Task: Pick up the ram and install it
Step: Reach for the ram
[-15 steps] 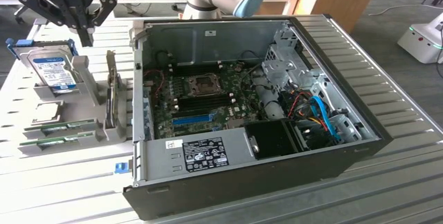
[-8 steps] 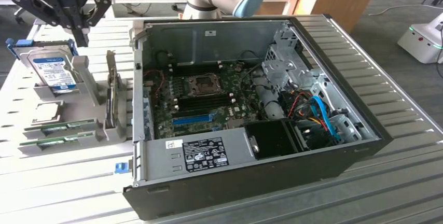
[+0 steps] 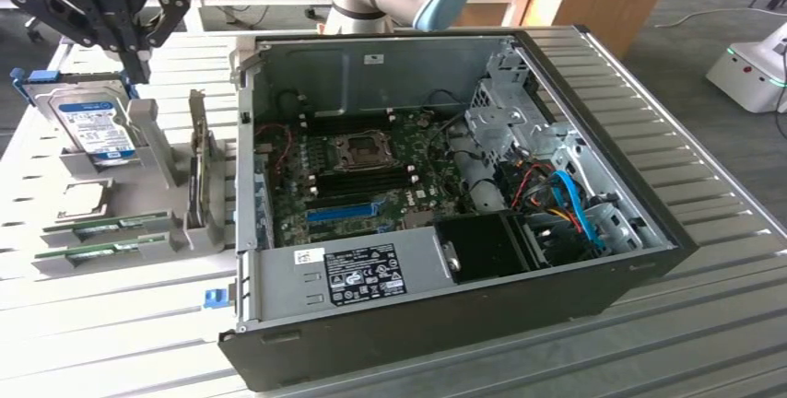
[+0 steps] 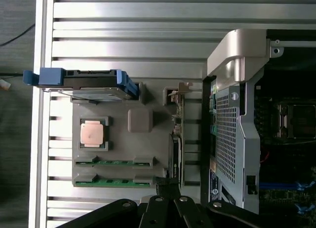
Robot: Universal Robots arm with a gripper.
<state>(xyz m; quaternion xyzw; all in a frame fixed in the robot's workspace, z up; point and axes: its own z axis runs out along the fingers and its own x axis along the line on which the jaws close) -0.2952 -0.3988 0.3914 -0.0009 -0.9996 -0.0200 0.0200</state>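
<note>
Gripper [image 3: 135, 68], closed, hangs near one hard drive [image 3: 99, 126] and two rams [image 3: 109, 227].

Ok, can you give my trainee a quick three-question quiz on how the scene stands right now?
1. True or false: both ram sticks lie in the grey holder, outside the computer case.
2. The pincer hangs nearest to: A) the hard drive; B) the ram sticks; C) the blue motherboard slot.
3. Fill in: the pincer is shut and holds ____.

Key: 1 true; 2 A; 3 nothing.
</note>
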